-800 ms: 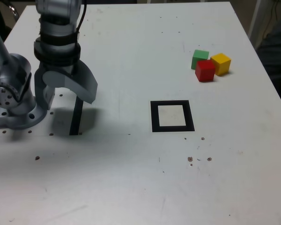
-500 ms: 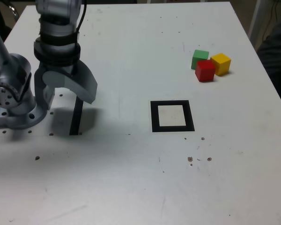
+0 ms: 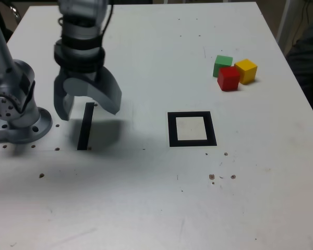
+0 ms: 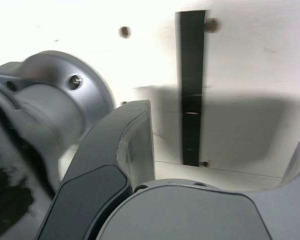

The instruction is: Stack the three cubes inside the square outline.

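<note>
Three cubes sit close together at the exterior view's far right: a green cube (image 3: pixel 223 65), a yellow cube (image 3: pixel 245 71) and a red cube (image 3: pixel 228 78) in front of them. The square outline (image 3: pixel 192 128), a black border around a pale centre, lies mid-table with nothing in it. My gripper (image 3: pixel 88 107) hangs open and empty above the table on the exterior view's left, far from the cubes. The wrist view shows my gripper (image 4: pixel 225 135) with its jaws spread wide; no cube or outline appears there.
A narrow black strip (image 3: pixel 85 126) lies on the table under my gripper, seen also as the strip (image 4: pixel 191 85) in the wrist view. The arm's grey base (image 3: pixel 15 109) stands at the exterior view's left edge. Small dark specks (image 3: pixel 221 177) dot the white table (image 3: pixel 146 198).
My gripper has shifted toward the exterior view's right, uncovering more of the black strip. The cubes and the square outline have not moved.
</note>
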Controlling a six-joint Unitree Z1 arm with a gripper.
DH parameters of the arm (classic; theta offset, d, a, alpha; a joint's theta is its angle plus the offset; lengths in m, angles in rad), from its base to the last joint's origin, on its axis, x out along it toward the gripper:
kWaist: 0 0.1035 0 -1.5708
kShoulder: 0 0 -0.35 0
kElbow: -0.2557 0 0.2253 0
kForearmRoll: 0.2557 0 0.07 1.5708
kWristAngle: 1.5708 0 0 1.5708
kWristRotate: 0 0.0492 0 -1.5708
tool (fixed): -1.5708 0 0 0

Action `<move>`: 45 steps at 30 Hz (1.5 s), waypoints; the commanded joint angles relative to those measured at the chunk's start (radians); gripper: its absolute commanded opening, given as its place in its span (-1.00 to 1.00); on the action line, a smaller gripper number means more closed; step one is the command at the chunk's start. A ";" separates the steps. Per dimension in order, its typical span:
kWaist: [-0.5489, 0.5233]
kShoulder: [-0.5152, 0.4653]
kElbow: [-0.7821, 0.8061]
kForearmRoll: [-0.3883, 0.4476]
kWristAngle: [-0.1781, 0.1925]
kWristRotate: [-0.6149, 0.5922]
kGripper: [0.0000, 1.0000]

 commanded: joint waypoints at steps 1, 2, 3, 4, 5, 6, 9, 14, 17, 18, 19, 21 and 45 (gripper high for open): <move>0.002 0.028 -0.043 0.012 0.008 0.008 0.99; 0.002 0.038 -0.062 0.019 0.012 0.010 0.99; 0.002 0.047 -0.084 0.027 0.017 0.013 0.99; 0.003 0.057 -0.107 0.036 0.021 0.017 0.99; 0.005 0.069 -0.140 0.051 0.028 0.023 0.99; 0.007 0.080 -0.165 0.063 0.033 0.028 0.99; 0.018 0.110 -0.239 0.096 0.041 0.051 0.99; 0.049 0.151 -0.339 0.134 0.045 0.095 0.99; 0.067 0.175 -0.393 0.153 0.048 0.120 0.99; 0.072 0.184 -0.412 0.160 0.049 0.128 0.99; 0.077 0.195 -0.431 0.167 0.051 0.136 0.99; 0.085 0.216 -0.469 0.181 0.055 0.152 0.99; 0.177 0.585 -1.091 0.398 0.107 0.404 0.99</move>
